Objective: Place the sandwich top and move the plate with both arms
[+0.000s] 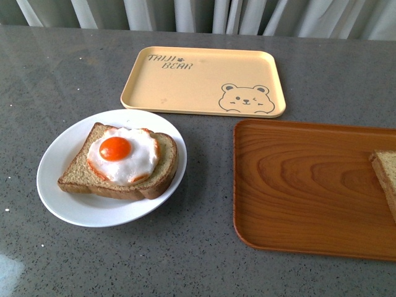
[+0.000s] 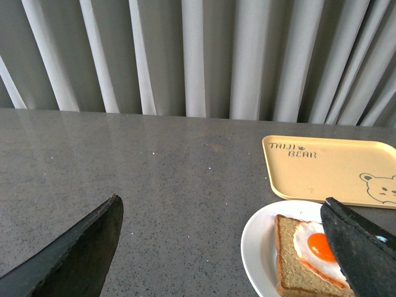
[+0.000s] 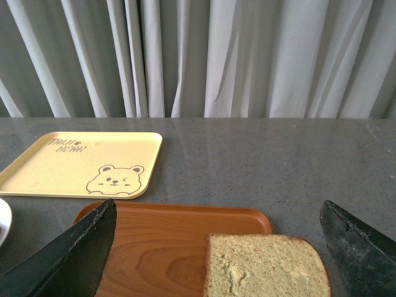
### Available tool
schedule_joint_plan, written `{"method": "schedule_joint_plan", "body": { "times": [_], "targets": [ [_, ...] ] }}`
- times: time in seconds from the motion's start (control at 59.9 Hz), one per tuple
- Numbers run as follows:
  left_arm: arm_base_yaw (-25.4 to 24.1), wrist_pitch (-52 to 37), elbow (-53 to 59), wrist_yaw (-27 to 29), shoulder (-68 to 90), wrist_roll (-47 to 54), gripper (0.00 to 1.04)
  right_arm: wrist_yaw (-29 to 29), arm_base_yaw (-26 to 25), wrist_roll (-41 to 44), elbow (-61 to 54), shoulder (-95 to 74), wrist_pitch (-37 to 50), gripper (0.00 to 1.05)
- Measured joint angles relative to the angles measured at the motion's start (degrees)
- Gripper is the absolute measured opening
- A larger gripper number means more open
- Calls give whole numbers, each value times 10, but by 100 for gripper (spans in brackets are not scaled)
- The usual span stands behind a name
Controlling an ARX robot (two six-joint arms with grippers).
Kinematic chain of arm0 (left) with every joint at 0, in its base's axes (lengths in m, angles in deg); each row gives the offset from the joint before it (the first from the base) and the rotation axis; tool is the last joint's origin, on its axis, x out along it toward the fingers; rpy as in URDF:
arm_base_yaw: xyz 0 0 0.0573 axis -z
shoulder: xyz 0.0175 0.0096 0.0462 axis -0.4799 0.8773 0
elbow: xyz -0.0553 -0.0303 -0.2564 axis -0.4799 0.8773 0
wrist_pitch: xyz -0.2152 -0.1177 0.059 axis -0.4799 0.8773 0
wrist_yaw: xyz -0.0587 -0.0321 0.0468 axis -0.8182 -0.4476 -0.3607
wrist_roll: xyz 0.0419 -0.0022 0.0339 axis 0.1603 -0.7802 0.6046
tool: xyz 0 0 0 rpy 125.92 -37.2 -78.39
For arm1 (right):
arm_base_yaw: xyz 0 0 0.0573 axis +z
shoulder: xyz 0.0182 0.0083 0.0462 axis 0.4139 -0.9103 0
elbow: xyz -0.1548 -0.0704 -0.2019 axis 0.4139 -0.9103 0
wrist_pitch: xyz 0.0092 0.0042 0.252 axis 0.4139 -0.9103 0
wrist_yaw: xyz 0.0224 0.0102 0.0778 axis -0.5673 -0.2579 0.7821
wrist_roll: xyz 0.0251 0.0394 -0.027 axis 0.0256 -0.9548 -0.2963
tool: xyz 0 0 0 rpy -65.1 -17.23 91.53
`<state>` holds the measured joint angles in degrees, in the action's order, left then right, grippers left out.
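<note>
The white plate [image 1: 68, 198] sits at the front left of the grey table and carries a bread slice with a fried egg [image 1: 120, 158]. The sandwich top [image 1: 387, 179], a plain brown slice, lies on the brown wooden tray [image 1: 297, 179] at the right edge of the front view. In the right wrist view the sandwich top [image 3: 266, 266] lies between my right gripper's [image 3: 219, 213] wide-open black fingers [image 3: 77, 257]. My left gripper [image 2: 223, 207] stands open over bare table, with the plate [image 2: 257, 247] and egg slice [image 2: 309, 253] by one finger. Neither arm shows in the front view.
A beige bear-printed tray [image 1: 204, 80] lies at the back middle of the table, beyond both the plate and the wooden tray. Pale curtains [image 1: 204, 12] hang behind the table's far edge. Grey tabletop [image 1: 154, 260] runs along the front.
</note>
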<state>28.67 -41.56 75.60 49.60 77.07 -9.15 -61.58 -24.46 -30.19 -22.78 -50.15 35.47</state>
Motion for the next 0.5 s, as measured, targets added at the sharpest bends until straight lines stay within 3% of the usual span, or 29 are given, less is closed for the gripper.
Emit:
{"method": "schedule_joint_plan", "body": {
  "times": [0.501],
  "targets": [
    [0, 0, 0, 0, 0, 0, 96, 0, 0, 0, 0, 0, 0, 96]
  ]
}}
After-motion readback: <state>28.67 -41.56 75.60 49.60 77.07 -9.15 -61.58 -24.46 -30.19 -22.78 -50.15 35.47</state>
